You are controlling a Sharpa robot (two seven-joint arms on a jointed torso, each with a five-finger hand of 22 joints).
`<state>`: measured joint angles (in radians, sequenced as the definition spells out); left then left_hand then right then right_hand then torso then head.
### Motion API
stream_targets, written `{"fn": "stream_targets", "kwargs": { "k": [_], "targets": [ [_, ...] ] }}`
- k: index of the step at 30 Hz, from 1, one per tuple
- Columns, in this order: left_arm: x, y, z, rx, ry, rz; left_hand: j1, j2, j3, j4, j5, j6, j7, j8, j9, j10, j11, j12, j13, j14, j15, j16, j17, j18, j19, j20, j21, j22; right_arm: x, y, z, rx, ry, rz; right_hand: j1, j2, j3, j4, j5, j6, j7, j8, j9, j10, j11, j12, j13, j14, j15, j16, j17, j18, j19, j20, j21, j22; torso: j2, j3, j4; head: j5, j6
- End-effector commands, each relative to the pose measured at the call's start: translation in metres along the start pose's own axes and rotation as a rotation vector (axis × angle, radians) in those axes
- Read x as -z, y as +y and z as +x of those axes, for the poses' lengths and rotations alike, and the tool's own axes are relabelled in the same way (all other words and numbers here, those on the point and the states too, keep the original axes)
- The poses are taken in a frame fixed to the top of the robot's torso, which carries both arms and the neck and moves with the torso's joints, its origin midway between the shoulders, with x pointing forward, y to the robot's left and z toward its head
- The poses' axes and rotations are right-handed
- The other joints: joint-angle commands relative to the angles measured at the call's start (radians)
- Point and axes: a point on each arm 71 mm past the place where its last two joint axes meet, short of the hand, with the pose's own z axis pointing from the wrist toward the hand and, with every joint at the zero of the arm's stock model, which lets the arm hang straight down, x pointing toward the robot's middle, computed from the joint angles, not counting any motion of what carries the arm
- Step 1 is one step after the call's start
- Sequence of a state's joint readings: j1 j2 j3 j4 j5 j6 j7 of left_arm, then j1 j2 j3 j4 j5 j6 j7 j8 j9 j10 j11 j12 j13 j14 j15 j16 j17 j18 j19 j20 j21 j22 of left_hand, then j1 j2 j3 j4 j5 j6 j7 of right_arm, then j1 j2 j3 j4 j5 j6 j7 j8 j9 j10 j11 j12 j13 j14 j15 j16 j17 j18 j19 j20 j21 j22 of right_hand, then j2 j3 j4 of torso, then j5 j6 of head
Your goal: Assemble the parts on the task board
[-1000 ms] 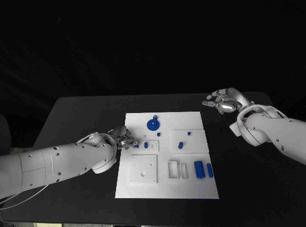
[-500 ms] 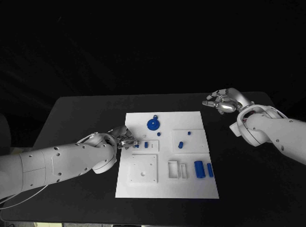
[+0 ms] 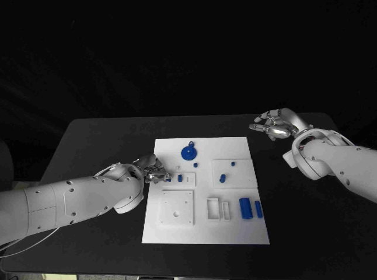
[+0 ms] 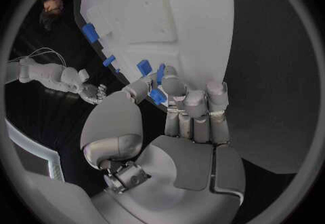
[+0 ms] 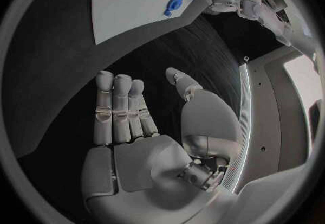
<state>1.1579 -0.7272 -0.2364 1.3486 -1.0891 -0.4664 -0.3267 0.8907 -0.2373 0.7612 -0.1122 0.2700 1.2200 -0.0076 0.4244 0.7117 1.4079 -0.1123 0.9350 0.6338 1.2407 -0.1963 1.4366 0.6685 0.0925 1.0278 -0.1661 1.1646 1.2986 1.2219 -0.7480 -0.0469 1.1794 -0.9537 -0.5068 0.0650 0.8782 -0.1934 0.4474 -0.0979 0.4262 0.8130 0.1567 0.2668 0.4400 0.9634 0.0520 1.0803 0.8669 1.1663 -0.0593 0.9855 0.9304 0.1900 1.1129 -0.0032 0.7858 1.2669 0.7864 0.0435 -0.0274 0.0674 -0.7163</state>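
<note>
fingertips (image 4: 160,95) of the left hand (image 3: 152,172) pinch a small blue part (image 4: 156,96) at the left edge of the task board, thumb on one side and the other fingers pressed together on the other. the right hand's fingers are apart and hold nothing.

black table (image 3: 96,140): it carries everything, with bare margins on both sides where the arms come in.

task board (image 3: 230,230): the white plate lies flat in the middle, its long side running away from the robot, so both arms can reach it.

right hand (image 3: 274,125): it hovers over bare table beyond the board's far right corner, well apart from any part. i judge it is parked there to keep the board free for the other arm.

left hand: low at the board's left edge, about halfway along, fingers pointed inward over the small recesses there, likely to seat its piece.

round blue part (image 3: 189,153): on the far half of the board, untouched.

two blue cylinders (image 3: 250,209): side by side near the right edge, on the near half.

small blue pieces (image 3: 223,178): scattered mid-board, just beside the left hand's work. whether the pinched part already sits in a recess i cannot tell.
</note>
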Motion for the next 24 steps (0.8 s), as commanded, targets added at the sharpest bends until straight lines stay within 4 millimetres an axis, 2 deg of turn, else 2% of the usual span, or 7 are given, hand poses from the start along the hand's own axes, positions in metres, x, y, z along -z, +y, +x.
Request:
{"fn": "stream_targets", "kwargs": {
  "k": [1, 12, 24],
  "targets": [
    [0.0005, 0.0046, 0.0045, -0.011, 0.023, -0.02, 0.047, 0.03, -0.008, 0.003, -0.006, 0.009, 0.0, 0.005, 0.002, 0.009, 0.001, 0.007, 0.002, 0.016, -0.018, 0.007, 0.002, 0.011, 0.004, -0.107, 0.006, -0.001, 0.0003, 0.0013, 0.0014, -0.001, 0.013, -0.012, -0.011, 0.0, -0.003, 0.005, 0.005, 0.0, 0.007, 0.005, -0.001, -0.005, -0.001, 0.003, -0.001, 0.007, 0.002, -0.004, 0.001, 0.072, 0.005, 0.003, -0.004, 0.002, 0.001, 0.0, -0.0001, -0.001, -0.001],
    [0.0008, 0.0054, 0.0045, -0.011, 0.027, -0.02, 0.045, 0.016, -0.022, 0.015, -0.004, 0.012, -0.001, 0.011, 0.003, 0.01, 0.0, 0.013, 0.005, 0.016, -0.018, 0.011, 0.004, 0.011, 0.004, -0.107, 0.007, -0.001, 0.0004, 0.0014, 0.0014, -0.001, 0.014, -0.012, -0.012, 0.0, -0.003, 0.005, 0.007, 0.0, 0.007, 0.005, -0.001, -0.005, -0.001, 0.004, -0.002, 0.007, 0.002, -0.004, 0.001, 0.072, 0.005, 0.003, -0.005, 0.002, 0.0, -0.0002, -0.0003, 0.0, -0.002],
    [0.0011, 0.006, 0.0041, -0.009, 0.025, -0.02, 0.025, -0.005, -0.036, 0.051, -0.007, 0.015, -0.003, 0.019, 0.003, 0.01, -0.001, 0.022, 0.009, 0.017, -0.019, 0.017, 0.008, 0.012, 0.004, -0.107, 0.008, 0.0, 0.0005, 0.0014, 0.0013, -0.001, 0.013, -0.012, -0.012, 0.001, -0.003, 0.004, 0.008, 0.0, 0.007, 0.006, -0.001, -0.006, -0.001, 0.004, -0.002, 0.006, 0.002, -0.004, 0.001, 0.072, 0.005, 0.003, -0.005, 0.002, 0.0, -0.0001, 0.0, 0.0, -0.004]
  ]
}}
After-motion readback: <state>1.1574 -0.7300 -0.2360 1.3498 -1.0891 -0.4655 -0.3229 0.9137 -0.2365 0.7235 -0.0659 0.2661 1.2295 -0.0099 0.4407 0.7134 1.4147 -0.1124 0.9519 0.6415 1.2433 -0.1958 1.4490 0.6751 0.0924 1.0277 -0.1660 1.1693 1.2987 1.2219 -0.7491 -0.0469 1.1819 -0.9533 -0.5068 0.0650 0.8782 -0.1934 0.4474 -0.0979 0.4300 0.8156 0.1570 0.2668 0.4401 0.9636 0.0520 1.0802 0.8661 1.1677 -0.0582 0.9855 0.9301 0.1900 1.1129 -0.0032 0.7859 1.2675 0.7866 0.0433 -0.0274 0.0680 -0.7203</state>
